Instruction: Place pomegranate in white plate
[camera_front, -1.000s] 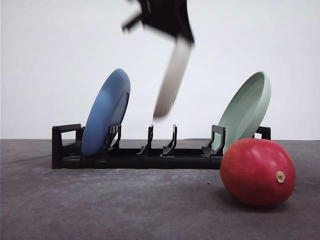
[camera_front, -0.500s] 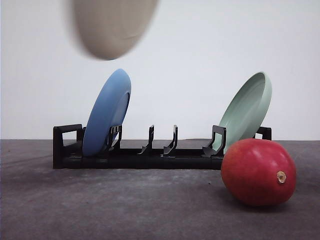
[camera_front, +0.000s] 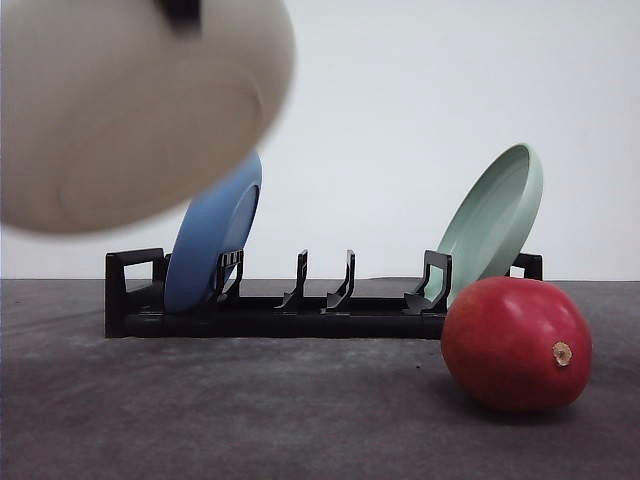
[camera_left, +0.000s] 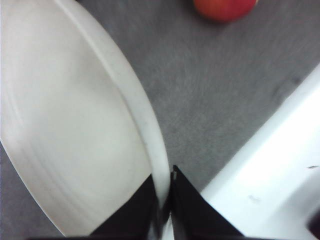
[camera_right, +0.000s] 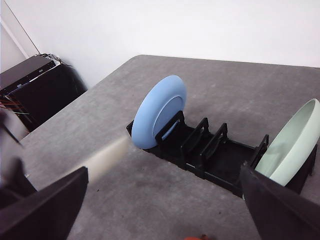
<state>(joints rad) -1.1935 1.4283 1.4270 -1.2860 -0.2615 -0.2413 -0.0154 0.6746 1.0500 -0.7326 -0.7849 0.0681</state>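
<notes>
Surface: grey, rough-textured bench (camera_front: 250, 410) before a plain white wall.
Landmark: black plastic dish rack (camera_front: 300, 300), standing on the bench, slots upright.
Blue round plate (camera_front: 215, 235): on edge in the rack's left end slot, leaning right.
Pale green round plate (camera_front: 495, 220): on edge in the rack's right end slot, leaning right.
Smooth deep-red pomegranate (camera_front: 516, 344): resting on the bench just in front of the rack's right end, tan stem scar facing the front camera; partly covers the rack's right end from the front view.
Matte off-white round plate (camera_front: 130, 110): held in the air, above and in front of the rack's left end, blurred, overlapping the blue plate's top in the front view.
Left gripper (camera_left: 165, 210): jaws closed on the off-white plate's rim, one finger on each face.
Right gripper (camera_right: 165, 210): raised over the bench in front of the rack; jaws spread wide, nothing between them.
</notes>
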